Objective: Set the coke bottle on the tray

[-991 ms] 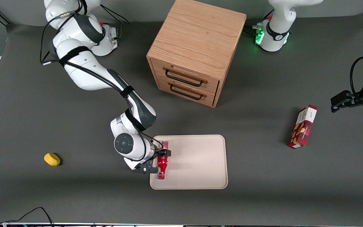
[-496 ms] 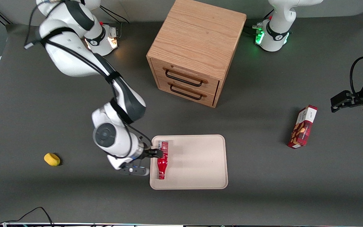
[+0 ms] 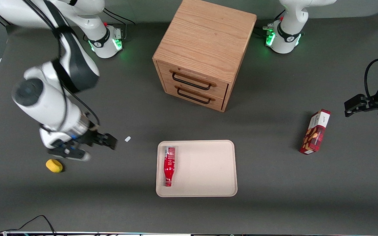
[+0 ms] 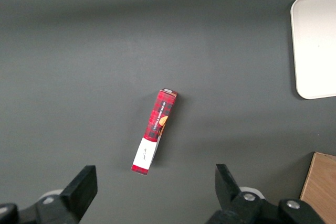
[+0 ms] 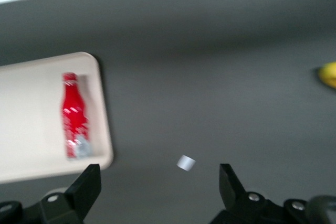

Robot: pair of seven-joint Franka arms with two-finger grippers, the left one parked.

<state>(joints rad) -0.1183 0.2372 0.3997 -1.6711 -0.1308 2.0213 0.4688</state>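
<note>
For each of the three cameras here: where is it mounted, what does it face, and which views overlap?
Front view: high, facing down on the table; working arm, open gripper above bare table, apart from the tray.
Right wrist view: looks down past its fingers at the coke bottle lying on the tray.
Left wrist view: faces the snack box.
All three show the tray.

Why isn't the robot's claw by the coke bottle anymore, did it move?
Yes. The gripper let go and pulled away from the tray toward the working arm's end of the table. It hangs open near the yellow object. The coke bottle stayed on the tray.
</note>
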